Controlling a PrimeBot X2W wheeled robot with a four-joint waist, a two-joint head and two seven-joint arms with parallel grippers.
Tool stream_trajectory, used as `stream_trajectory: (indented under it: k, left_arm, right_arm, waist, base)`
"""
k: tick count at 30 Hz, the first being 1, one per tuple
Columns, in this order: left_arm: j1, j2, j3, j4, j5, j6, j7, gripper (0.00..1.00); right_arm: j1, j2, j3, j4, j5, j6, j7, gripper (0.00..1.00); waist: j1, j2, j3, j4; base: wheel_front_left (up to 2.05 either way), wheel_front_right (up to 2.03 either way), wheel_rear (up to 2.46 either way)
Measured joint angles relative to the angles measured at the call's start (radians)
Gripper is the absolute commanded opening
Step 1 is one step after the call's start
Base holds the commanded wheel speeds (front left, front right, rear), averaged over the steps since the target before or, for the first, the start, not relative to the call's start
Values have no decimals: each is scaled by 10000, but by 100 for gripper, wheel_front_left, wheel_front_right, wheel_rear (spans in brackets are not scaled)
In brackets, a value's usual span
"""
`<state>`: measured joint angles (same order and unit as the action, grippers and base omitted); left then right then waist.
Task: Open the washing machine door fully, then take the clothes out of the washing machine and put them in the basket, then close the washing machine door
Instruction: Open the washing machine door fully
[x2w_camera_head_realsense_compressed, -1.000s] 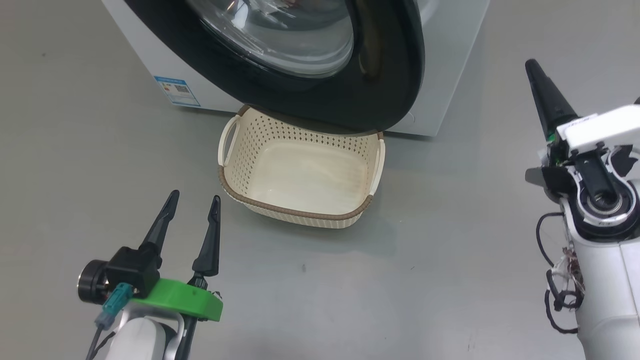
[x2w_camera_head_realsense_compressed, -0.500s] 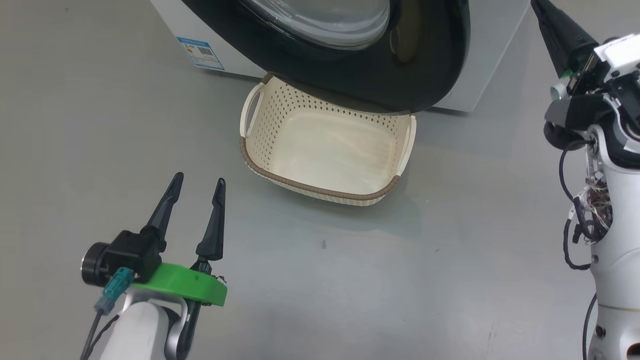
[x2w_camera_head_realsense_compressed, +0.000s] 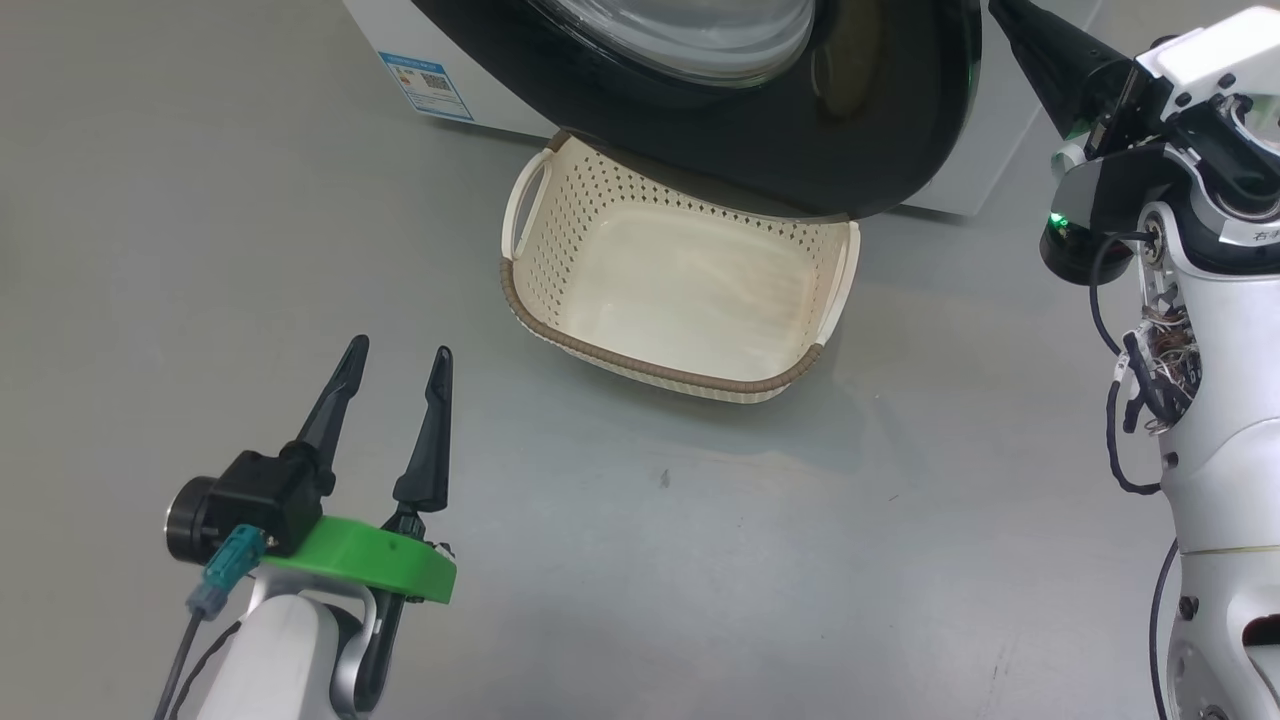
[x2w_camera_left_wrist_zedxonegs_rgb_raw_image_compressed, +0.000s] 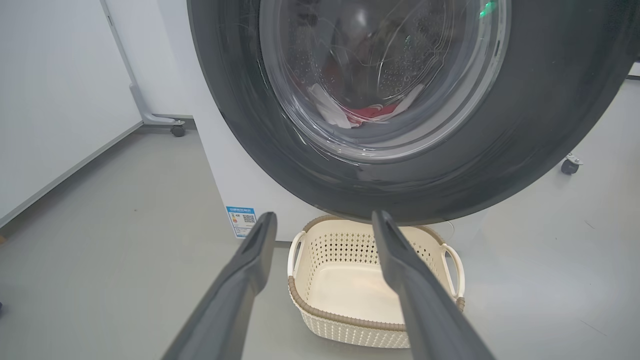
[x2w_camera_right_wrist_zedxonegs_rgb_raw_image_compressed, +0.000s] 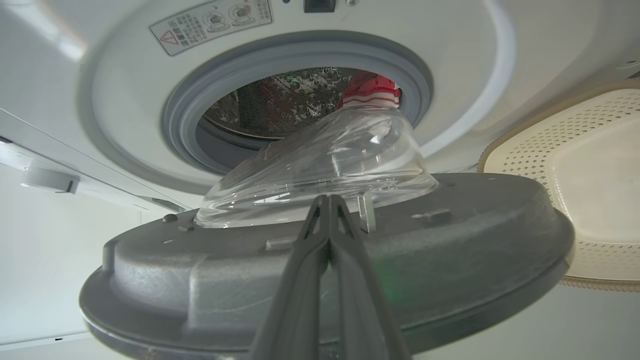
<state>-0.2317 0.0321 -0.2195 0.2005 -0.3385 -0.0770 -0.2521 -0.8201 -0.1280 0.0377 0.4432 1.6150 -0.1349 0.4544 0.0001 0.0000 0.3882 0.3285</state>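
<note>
- At the lower front corner of the big white front-loading washing machine (x2w_camera_left_wrist_zedxonegs_rgb_raw_image_compressed: 225, 160) you have a small blue-and-white label (x2w_camera_left_wrist_zedxonegs_rgb_raw_image_compressed: 241, 220) with a QR code; its print is too small to read.
- Above that machine's round opening, a pale rectangular sticker (x2w_camera_right_wrist_zedxonegs_rgb_raw_image_compressed: 210, 22) carries a red warning triangle and pictograms; its lettering is illegible.

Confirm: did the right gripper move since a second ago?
Yes. The camera shifted too, but against the washing machine the right gripper went left and up the head view, nearing the door rim.
</note>
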Motion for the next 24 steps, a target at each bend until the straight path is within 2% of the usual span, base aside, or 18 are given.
stream_trajectory:
  k: [24]
  left_arm:
    - [0, -4, -92, 117, -2, 4, 0, 100]
  right_arm:
    - [-943, 71, 280, 1856, 658, 2, 1043, 0]
  waist:
    - [0, 0, -161, 209]
  base:
    - [0, 0, 0]
